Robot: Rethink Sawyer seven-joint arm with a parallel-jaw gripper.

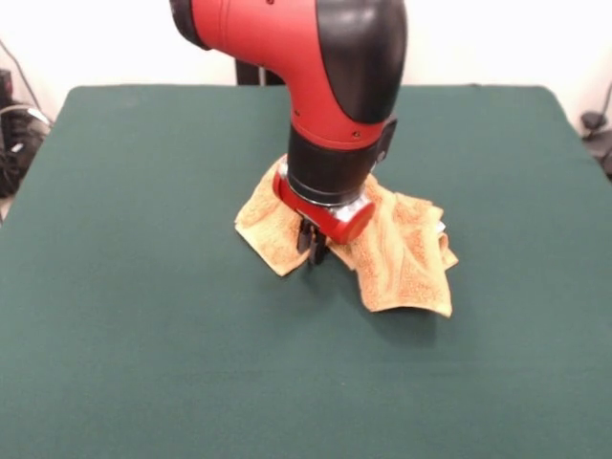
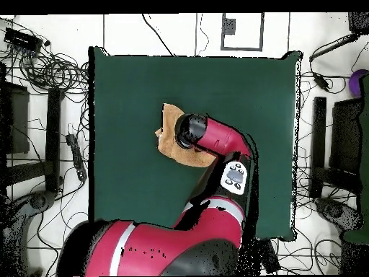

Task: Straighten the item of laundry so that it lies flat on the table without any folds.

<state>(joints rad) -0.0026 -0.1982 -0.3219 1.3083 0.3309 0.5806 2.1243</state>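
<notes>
One camera stands across the table (image 1: 143, 363), facing the arm (image 1: 325, 96) from fairly near. Another hangs high overhead, looking straight down, robot base at bottom. Both share the green tabletop and the towel (image 1: 402, 258).

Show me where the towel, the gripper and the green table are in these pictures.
towel (image 1: 402, 258): front view, on the crumpled cloth beside the arm.
gripper (image 1: 314, 251): front view, at the dark tips low over the towel's edge.
table (image 2: 130, 94): overhead view, on bare green cloth away from the towel.
</notes>
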